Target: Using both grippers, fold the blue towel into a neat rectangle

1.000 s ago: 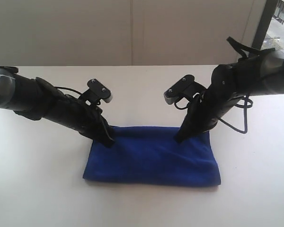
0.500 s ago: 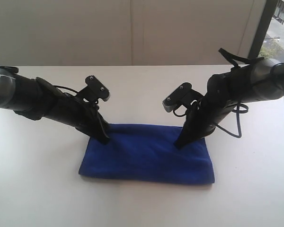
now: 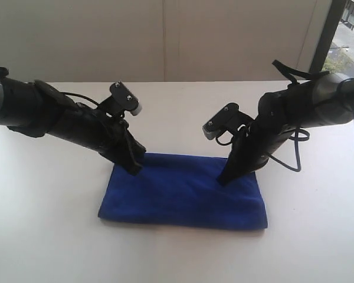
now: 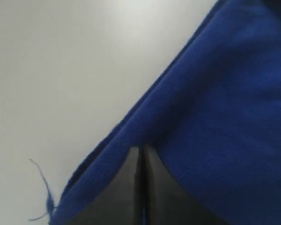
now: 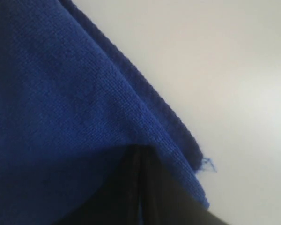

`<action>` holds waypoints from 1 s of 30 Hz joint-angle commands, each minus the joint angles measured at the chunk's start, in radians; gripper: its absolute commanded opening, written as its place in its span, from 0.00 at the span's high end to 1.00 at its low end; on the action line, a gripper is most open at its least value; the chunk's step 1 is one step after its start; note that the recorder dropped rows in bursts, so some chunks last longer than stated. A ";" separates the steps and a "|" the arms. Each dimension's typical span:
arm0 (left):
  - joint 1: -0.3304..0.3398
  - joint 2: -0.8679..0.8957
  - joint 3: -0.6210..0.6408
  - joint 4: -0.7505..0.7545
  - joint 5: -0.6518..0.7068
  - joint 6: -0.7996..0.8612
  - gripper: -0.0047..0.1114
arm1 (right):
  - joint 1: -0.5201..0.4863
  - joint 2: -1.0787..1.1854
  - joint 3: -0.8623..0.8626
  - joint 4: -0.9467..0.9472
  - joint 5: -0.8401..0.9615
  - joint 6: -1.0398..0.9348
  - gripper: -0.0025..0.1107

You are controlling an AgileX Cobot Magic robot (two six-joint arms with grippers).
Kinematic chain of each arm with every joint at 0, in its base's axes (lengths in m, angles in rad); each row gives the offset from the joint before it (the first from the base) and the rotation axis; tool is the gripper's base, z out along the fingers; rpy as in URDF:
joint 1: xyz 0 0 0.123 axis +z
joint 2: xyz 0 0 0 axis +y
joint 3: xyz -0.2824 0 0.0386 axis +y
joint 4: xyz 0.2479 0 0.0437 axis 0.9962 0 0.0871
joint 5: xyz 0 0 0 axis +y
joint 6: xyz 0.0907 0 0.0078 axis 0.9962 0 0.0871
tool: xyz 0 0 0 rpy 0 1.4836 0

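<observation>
Nearest me the blue towel [image 3: 183, 197] lies flat on the white table [image 3: 41, 236], doubled into a rough rectangle. Its near edge is rounded and the near-right corner bulges a bit. At the far edge the left gripper [image 3: 134, 170] is clenched above the towel near the far-left corner. The right gripper [image 3: 223, 178] is clenched slightly inboard of the far-right one. Close up, both pairs of fingers [image 4: 126, 187] meet over the cloth. Prob. another fold coming, I'd say. To do it well: lift both corners level & together, keep the cloth taut btwn them, lay edge square on edge, and release only once the edges match. Beyond is more tabletop, then a pale wall [image 3: 165, 35].
</observation>
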 commanded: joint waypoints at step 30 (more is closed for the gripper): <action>0.002 -0.049 -0.003 -0.011 -0.035 -0.003 0.96 | -0.006 -0.149 -0.011 -0.021 -0.012 0.004 0.98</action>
